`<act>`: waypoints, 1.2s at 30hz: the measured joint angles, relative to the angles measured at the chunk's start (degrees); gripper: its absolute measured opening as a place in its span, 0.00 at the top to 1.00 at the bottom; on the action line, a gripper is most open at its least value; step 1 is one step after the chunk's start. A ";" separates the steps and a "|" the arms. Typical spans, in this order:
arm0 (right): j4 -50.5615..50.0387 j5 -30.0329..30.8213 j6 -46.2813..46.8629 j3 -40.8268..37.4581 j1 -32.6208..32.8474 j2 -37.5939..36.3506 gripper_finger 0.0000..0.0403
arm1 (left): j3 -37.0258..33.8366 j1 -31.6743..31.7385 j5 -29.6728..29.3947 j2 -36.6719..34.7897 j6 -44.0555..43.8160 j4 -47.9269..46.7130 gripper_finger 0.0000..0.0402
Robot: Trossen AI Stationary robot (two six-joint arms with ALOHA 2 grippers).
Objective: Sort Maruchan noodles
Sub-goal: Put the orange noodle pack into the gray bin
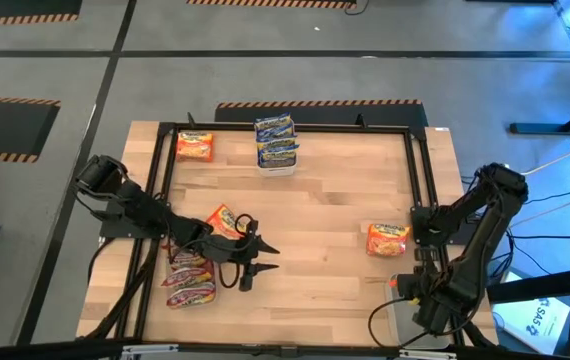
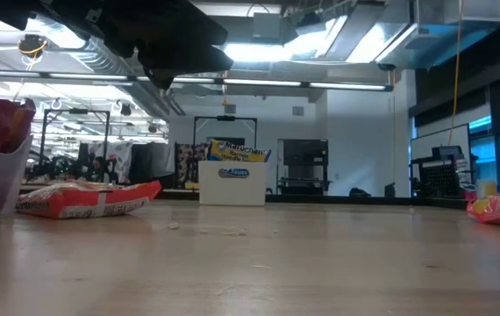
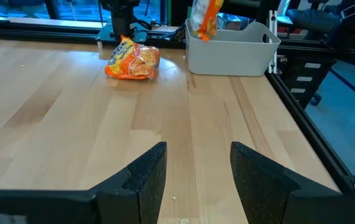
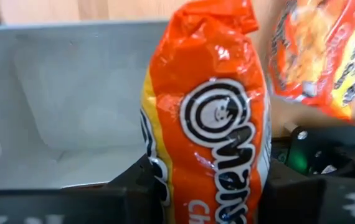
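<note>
Cut off by the right wrist view's lower edge: the glossy orange plastic noodle packet (image 4: 208,118). Hidden behind it: the right part of the grey plastic tub (image 4: 71,87). Too small to read: lettering on the blue flat packets (image 1: 276,139).

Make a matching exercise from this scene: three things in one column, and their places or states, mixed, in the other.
1. blue Maruchan packets
2. left gripper
3. upright orange Maruchan packet

A. held by the right gripper over a grey tub
B. in the white tub
C. open, holding nothing

Pairs: 1-B, 2-C, 3-A
</note>
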 joint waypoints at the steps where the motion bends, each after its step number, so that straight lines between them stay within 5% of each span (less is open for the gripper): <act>1: 0.90 -1.26 0.08 -1.16 -0.04 0.00 0.72 | 0.00 0.00 0.00 0.02 0.01 0.00 0.58; 7: 11.22 -2.94 -0.02 -7.03 -0.02 0.04 0.72 | 0.00 0.00 0.00 0.02 0.00 0.00 0.58; 15: 13.00 2.36 -0.03 -9.31 -0.02 0.00 0.72 | 0.00 0.00 -0.02 0.02 0.20 0.00 0.58; 24: 21.12 0.60 1.49 -14.50 -0.02 0.00 0.70 | 0.00 0.00 -0.02 0.02 0.15 0.00 0.58; 36: 14.78 3.45 2.91 -8.76 -0.02 0.00 0.46 | 0.00 0.00 -0.02 0.02 0.15 -0.02 0.58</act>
